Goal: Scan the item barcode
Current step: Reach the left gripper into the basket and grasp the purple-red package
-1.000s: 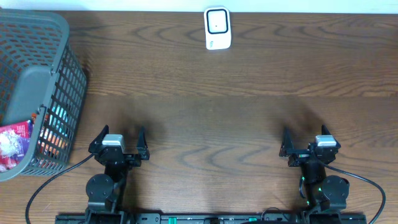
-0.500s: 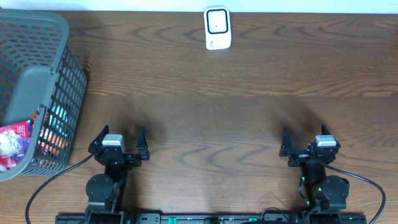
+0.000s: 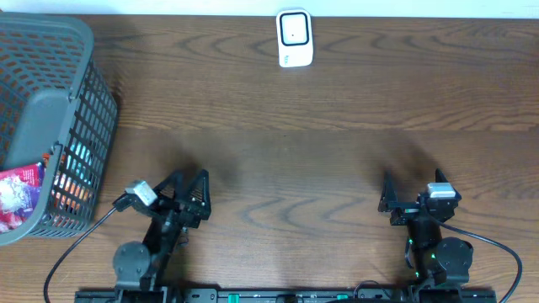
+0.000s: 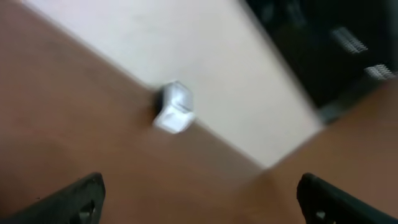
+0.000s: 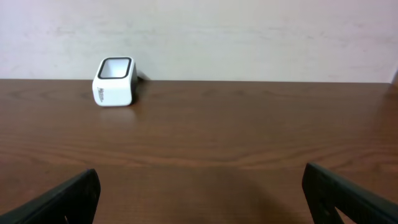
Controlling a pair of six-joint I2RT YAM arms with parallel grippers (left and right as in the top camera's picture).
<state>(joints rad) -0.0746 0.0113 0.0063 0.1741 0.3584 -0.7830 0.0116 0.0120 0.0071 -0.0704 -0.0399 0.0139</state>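
Left wrist view blurred — scanner (image 4: 174, 109) smeared; black object cut by frame edge.

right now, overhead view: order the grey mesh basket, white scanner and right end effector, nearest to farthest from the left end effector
1. grey plastic mesh basket, close on the left
2. white box-shaped scanner, far edge, centre
3. right end effector, far right

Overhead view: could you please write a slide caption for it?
Left gripper and right gripper open, nearside; basket left, scanner far centre.
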